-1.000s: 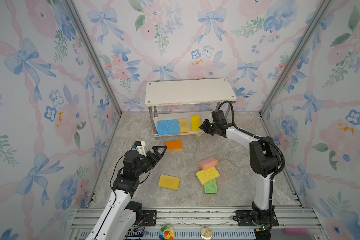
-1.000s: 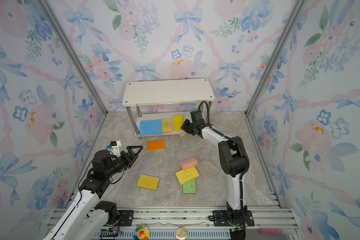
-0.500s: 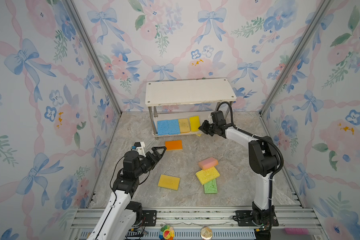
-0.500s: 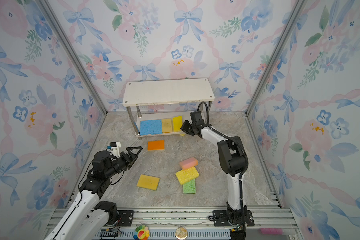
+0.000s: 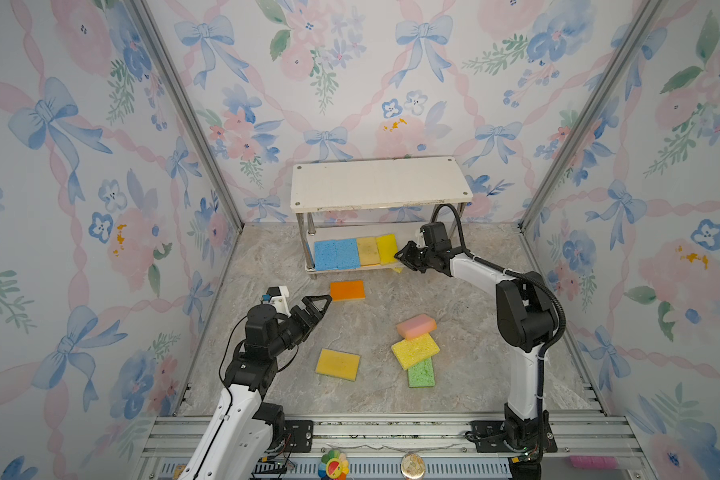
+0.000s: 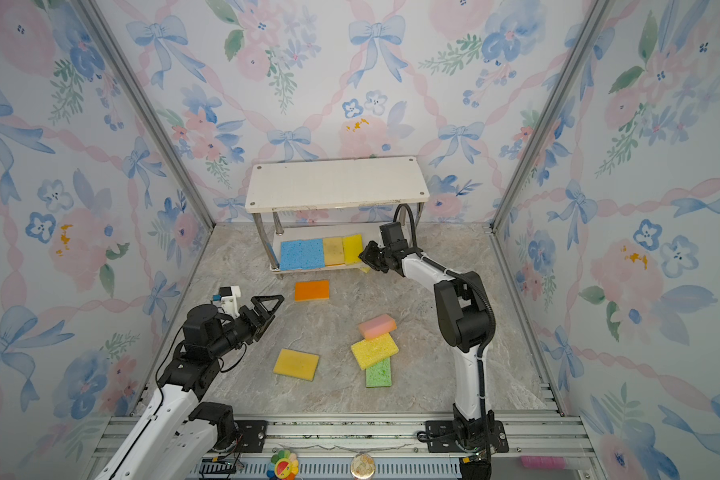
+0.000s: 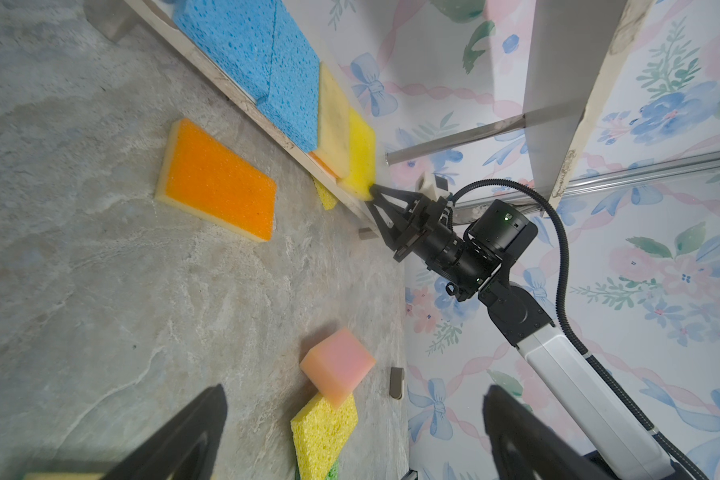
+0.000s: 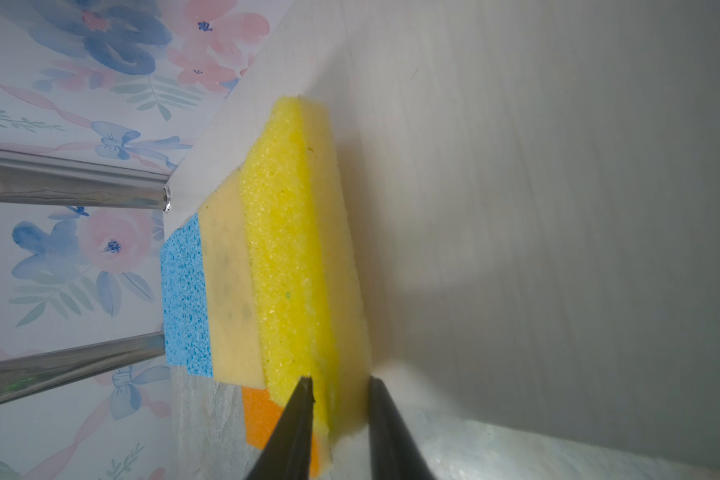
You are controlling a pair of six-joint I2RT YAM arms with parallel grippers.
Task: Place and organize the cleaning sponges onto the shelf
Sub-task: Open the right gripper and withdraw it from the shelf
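Note:
The shelf (image 5: 381,183) stands at the back wall. On its lower board lie two blue sponges (image 5: 335,254), a tan one (image 5: 367,250) and a yellow one (image 5: 386,248) side by side. My right gripper (image 5: 400,254) is at the yellow sponge (image 8: 287,249); its fingers stand slightly apart on each side of that sponge's near end, which looks unsqueezed, and the gripper (image 8: 339,390) is open. My left gripper (image 5: 323,301) hovers wide open and empty just short of the orange sponge (image 5: 347,289) on the floor.
On the floor lie a yellow-orange sponge (image 5: 337,364) and a pile of pink (image 5: 416,326), yellow (image 5: 415,350) and green (image 5: 421,372) sponges. A yellow sponge corner (image 7: 325,195) pokes out under the lower board. Walls close in left, right and behind.
My right gripper's fingers, shut on the yellow sponge before, have parted. The sponge now rests on the lower board. The left arm has not moved.

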